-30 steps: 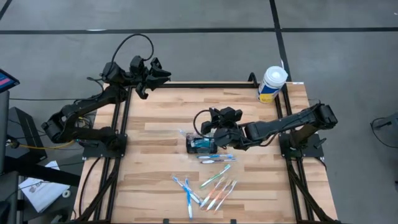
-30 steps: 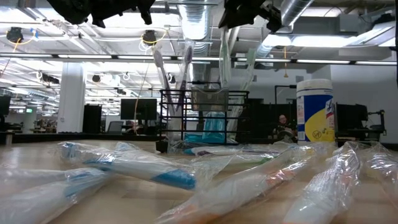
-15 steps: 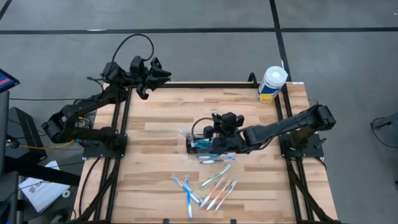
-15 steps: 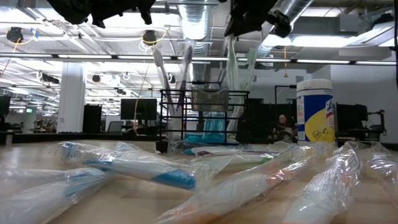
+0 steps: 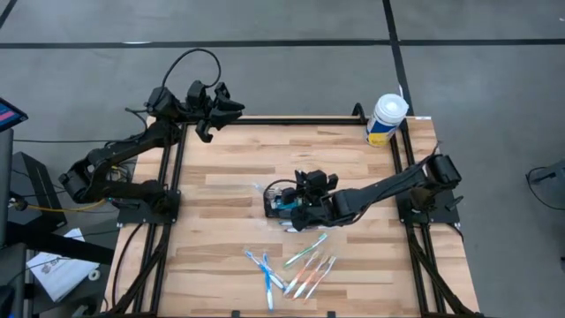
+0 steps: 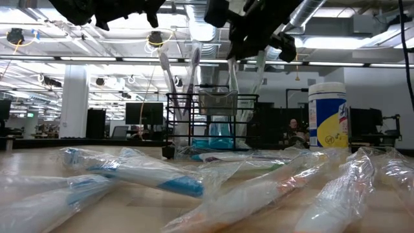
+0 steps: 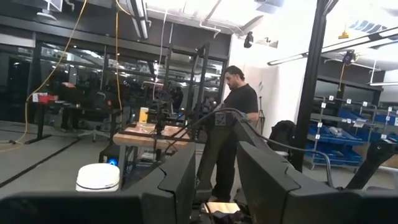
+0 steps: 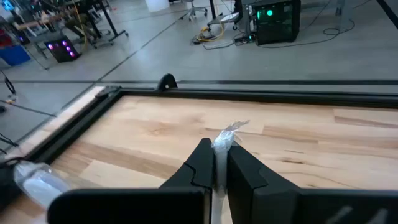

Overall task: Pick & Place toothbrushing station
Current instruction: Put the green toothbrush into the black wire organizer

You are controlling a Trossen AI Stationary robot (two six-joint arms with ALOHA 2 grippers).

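The toothbrushing station, a black wire-mesh caddy (image 5: 282, 204) (image 6: 211, 120), stands on the table's middle, with three wrapped toothbrushes (image 6: 167, 72) upright in it. My right gripper (image 5: 298, 201) (image 6: 253, 40) hovers right over it, shut on another plastic-wrapped toothbrush (image 6: 233, 87) that hangs down toward the caddy. In the right wrist view the wrap's end (image 8: 225, 138) pokes out past the gripper (image 8: 219, 163). My left gripper (image 5: 221, 107) (image 7: 215, 182) waits above the table's far left corner, open and holding nothing. My right gripper pinches the wrapped toothbrush between its two fingers near its top end (image 8: 222, 147), and a short tuft of wrap sticks out beyond the fingertips. The brush hangs upright below the fingers, its lower part (image 6: 231, 123) showing behind the caddy's mesh.
Several wrapped toothbrushes (image 5: 300, 269) (image 6: 162, 178) lie loose on the table's near half, two more (image 5: 305, 228) just in front of the caddy. A white tub with a yellow-blue label (image 5: 386, 119) (image 6: 328, 116) stands at the far right corner. People show in the room beyond.
My right gripper has sunk and moved a little toward the table's near left, coming over the caddy with the wrapped toothbrush still hanging from it. It has stayed shut. The caddy has not moved.
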